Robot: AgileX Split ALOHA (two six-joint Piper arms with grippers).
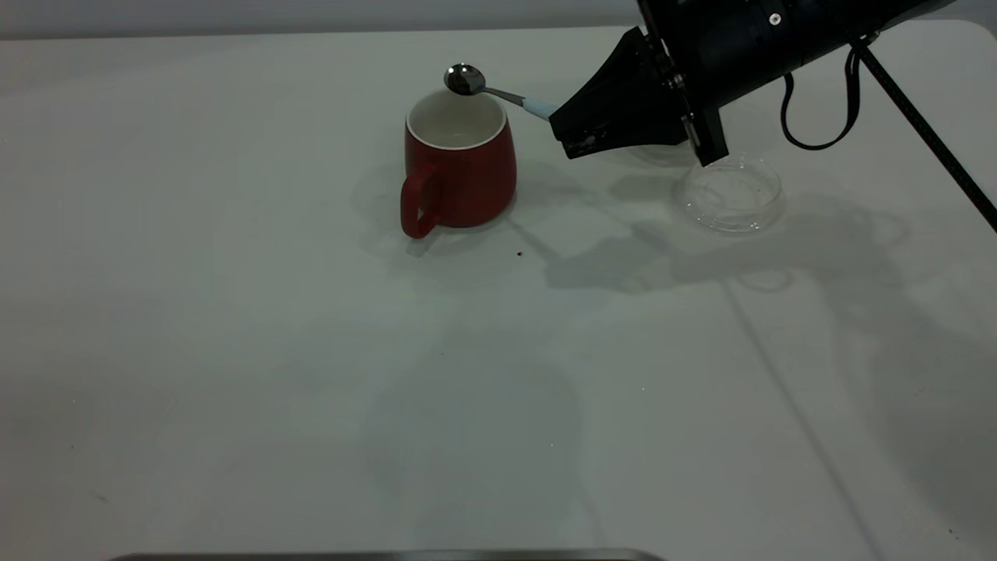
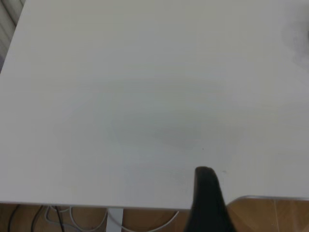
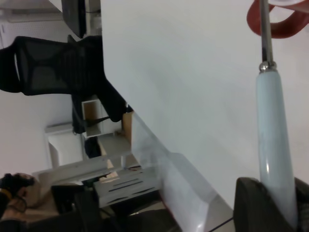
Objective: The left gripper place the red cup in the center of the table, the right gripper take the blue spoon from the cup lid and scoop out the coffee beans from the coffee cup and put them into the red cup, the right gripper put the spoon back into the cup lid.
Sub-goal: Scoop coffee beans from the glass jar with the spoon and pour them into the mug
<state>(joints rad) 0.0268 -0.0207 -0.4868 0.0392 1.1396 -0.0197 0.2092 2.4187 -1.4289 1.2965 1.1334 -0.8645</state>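
Observation:
The red cup (image 1: 459, 167) stands upright near the middle of the table (image 1: 311, 374), its handle toward the front, and its white inside shows no beans. My right gripper (image 1: 562, 128) is just to the cup's right, shut on the pale blue handle of the blue spoon (image 1: 537, 107). The spoon's shiny bowl hovers over the cup's far rim. In the right wrist view the blue spoon (image 3: 275, 140) runs from the right gripper (image 3: 277, 210) toward the red cup (image 3: 280, 26). The cup lid (image 1: 731, 195) lies empty further right. The coffee cup and the coffee beans are hidden. My left gripper (image 2: 208, 188) is parked at the table's edge.
A small dark speck (image 1: 519, 253) lies on the table in front of the red cup. The right arm's cable (image 1: 818, 117) and a thin black rod (image 1: 927, 128) hang over the back right. A black chair (image 3: 58, 63) stands beyond the table's edge.

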